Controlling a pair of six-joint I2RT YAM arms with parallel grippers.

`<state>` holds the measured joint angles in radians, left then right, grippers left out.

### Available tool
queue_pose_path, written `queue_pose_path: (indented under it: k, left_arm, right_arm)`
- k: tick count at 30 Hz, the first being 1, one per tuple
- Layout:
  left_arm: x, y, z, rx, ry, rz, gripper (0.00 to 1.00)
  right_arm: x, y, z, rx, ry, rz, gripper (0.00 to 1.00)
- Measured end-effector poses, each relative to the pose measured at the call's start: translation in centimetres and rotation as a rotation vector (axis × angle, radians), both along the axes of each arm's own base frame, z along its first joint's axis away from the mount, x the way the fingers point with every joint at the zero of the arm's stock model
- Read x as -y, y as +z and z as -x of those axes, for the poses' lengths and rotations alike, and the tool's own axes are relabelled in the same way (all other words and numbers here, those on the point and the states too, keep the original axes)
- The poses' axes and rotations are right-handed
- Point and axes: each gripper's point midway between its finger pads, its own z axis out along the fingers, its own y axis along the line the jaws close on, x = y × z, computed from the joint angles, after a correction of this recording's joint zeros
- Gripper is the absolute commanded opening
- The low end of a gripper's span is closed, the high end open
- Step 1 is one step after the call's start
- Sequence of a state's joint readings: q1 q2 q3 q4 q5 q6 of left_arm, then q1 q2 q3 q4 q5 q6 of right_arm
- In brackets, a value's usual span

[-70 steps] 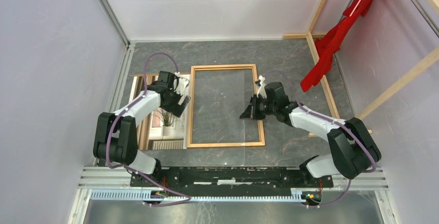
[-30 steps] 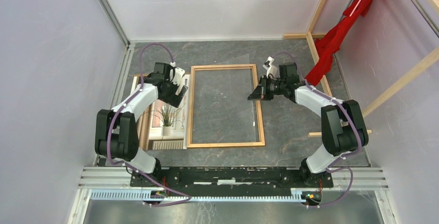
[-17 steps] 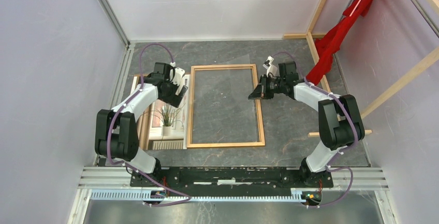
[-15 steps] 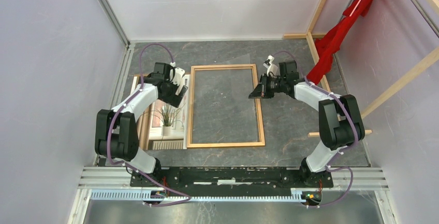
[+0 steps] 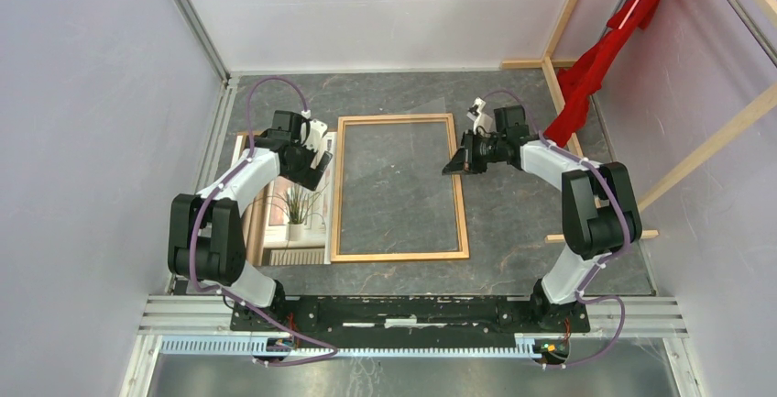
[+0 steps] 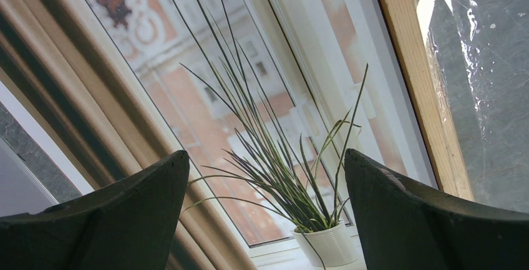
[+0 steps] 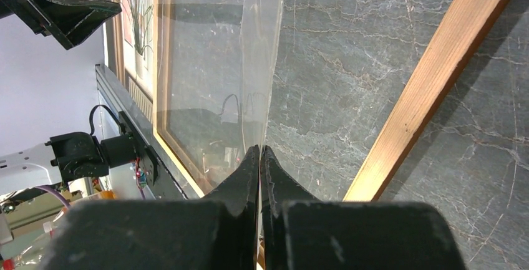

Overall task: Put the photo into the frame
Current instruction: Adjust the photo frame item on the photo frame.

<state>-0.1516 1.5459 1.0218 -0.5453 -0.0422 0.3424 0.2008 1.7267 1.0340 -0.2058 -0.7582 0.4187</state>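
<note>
Table: dark grey, marble-patterned. The large rectangular frame of thin orange-brown wood lies flat at its centre, long side running away from the arm bases; grey table surface shows through its opening.

Photo: the large rectangular print of a spiky potted plant at a window, in beige-brown tones, lies flat on the table outside the frame, just beside the frame's left rail. The left arm covers part of it in the top view.

Left jaws: spread fully wide, empty, above the far part of the photo. In the left wrist view the printed plant shows between the two dark fingers. Contact with the print cannot be told.

Right jaws: pressed together on the edge of a clear transparent sheet, over the frame's right rail near its middle. The sheet slants away from the pinch over the frame opening.

Red cloth hangs on pale wooden beams at far right, well apart from the frame.
</note>
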Motion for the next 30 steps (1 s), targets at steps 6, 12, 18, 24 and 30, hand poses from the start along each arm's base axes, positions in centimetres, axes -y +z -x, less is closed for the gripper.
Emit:
queue_pose_path:
  k: [6, 12, 18, 24, 30]
  left_arm:
    - [0.01, 0.00, 0.01, 0.000, 0.000, 0.001, 1.00]
    - [0.02, 0.00, 0.00, 0.000, -0.001, 0.001, 1.00]
    - [0.02, 0.00, 0.00, 0.000, -0.001, 0.001, 1.00]
    - [0.13, -0.01, 0.01, -0.001, -0.004, 0.007, 1.00]
    - [0.31, -0.03, 0.02, -0.002, -0.008, 0.015, 1.00]
  right_arm:
    - [0.00, 0.33, -0.55, 0.007, 0.003, 0.006, 0.03]
    - [-0.03, 0.60, -0.76, 0.014, 0.006, 0.007, 0.03]
    - [0.15, 0.32, -0.36, -0.003, 0.011, 0.016, 0.03]
    - [0.35, 0.34, -0.22, -0.012, 0.022, 0.027, 0.03]
    - [0.30, 0.59, -0.44, -0.003, 0.032, 0.027, 0.04]
